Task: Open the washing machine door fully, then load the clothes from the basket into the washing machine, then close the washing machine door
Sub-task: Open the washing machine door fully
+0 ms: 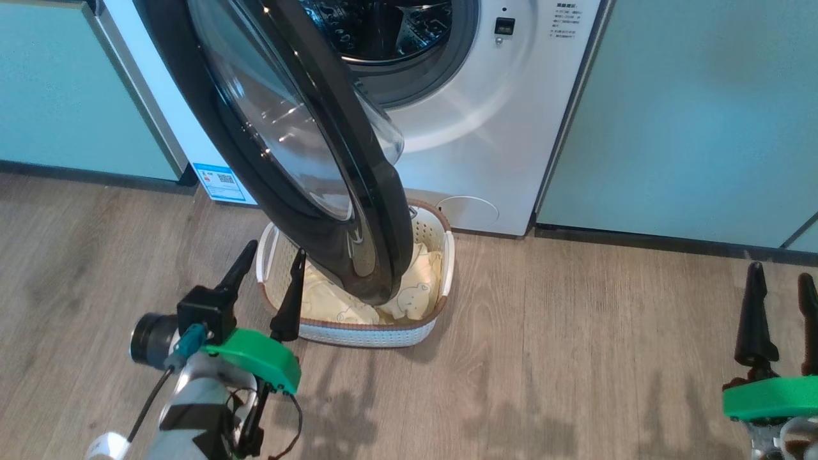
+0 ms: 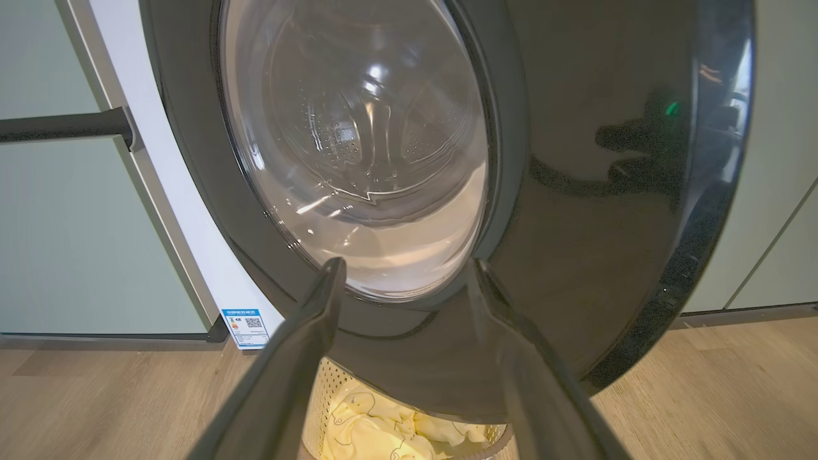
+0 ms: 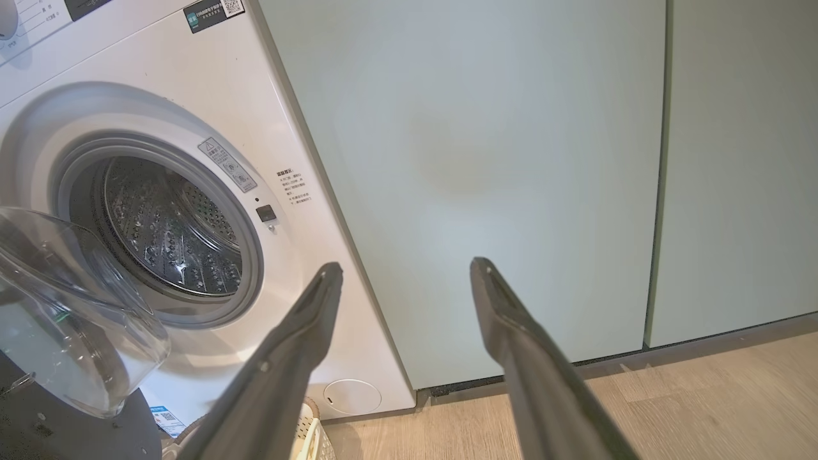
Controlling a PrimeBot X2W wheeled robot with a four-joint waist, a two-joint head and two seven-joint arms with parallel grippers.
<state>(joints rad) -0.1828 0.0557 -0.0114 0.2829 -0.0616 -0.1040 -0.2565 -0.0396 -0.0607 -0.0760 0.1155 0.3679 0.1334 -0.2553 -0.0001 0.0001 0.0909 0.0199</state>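
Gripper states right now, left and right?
Left gripper: open, empty, facing the glossy black-rimmed round glass door.
Right gripper: open, empty.

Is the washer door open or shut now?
Open: the black-rimmed round glass door stands swung out over the cream perforated basket, baring the steel drum. Fully open, cannot tell.

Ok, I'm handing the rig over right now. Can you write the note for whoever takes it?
Left hand: open, empty, by the left rim of the basket, facing the washing machine door.
Right hand: open, empty, low right above the floor.
Door swung out part way, overhanging the basket; the clothes lie in the basket before the washing machine.
Done: door partly open. Left: open it fully, load the clothes, close the door.
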